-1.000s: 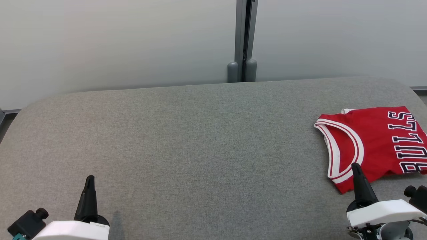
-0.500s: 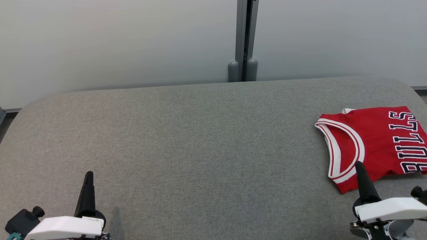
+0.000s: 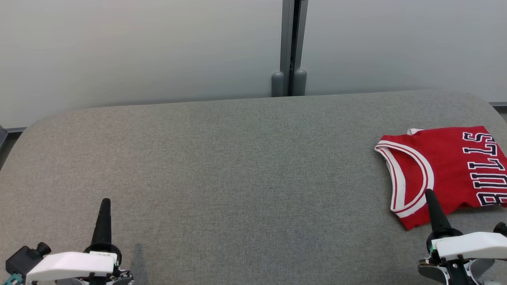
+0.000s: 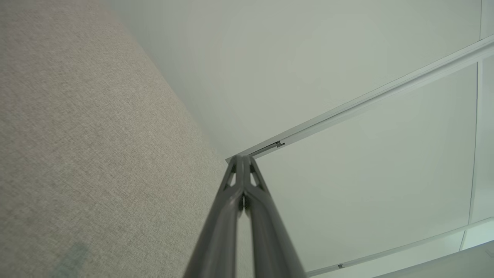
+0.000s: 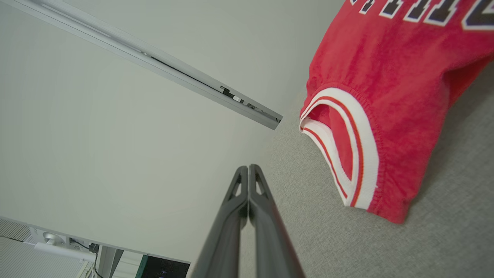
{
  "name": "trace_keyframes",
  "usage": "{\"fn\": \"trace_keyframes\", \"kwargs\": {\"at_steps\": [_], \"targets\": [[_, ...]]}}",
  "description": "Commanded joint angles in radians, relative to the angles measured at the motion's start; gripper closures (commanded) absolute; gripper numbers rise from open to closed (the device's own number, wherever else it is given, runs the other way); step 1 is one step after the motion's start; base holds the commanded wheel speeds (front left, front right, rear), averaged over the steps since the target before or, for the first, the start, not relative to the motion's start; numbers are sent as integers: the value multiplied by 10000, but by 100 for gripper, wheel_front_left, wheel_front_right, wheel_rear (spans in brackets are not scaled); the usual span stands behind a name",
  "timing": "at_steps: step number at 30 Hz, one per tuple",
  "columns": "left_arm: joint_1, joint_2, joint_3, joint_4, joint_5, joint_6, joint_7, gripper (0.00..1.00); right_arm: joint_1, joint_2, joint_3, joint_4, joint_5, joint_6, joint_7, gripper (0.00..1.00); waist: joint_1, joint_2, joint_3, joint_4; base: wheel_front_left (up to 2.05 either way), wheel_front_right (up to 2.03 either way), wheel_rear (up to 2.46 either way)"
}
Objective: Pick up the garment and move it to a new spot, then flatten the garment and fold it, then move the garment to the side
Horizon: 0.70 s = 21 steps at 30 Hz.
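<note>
At the right end of the grey fabric-covered surface (image 3: 237, 166): red BULLS jersey (image 3: 447, 166), lying flat in a compact shape and cut off by the right edge of the head view. White-and-red neckline trim turned toward the middle of the surface; dark, white-outlined lettering turned sideways along the far right. Well apart from the centre and left of the surface. At lower right of the head view: right gripper (image 3: 428, 194), fingers pressed together, clenched on nothing, tip pointing up the view and overlapping the near-left corner of the garment. Checked against the right wrist view: closed tips just beside the neckline trim, a strip of grey fabric between, no contact seen. At lower left of the head view: left gripper (image 3: 105, 204), likewise clenched and empty, pointing up the view, far from the garment, with a faint shadow on the fabric just to its right. Confirmed in the left wrist view: both fingers shut tip to tip. Both grippers raised clear above the surface. Behind the surface: pale wall panels (image 3: 138, 47), divided by a grey metal upright (image 3: 291, 39).
</note>
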<state>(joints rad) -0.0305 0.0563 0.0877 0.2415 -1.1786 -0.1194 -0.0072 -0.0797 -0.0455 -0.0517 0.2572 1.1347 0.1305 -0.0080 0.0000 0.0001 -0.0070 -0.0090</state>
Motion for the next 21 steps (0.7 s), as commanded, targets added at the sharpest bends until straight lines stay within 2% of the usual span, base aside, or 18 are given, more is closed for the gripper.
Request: {"fn": "trace_keyframes", "kwargs": {"at_steps": [1,21], "targets": [[-317,63,75,-64,-196,-64,61,100,-223,-80,-50,-125,231,3,78,100,0,-1,2,2,0,0,0],[-536,16,167,-23,-1966,-99,571,100,-261,-81,-307,-130,2178,3,581,100,0,-1,38,34,0,0,0]]}}
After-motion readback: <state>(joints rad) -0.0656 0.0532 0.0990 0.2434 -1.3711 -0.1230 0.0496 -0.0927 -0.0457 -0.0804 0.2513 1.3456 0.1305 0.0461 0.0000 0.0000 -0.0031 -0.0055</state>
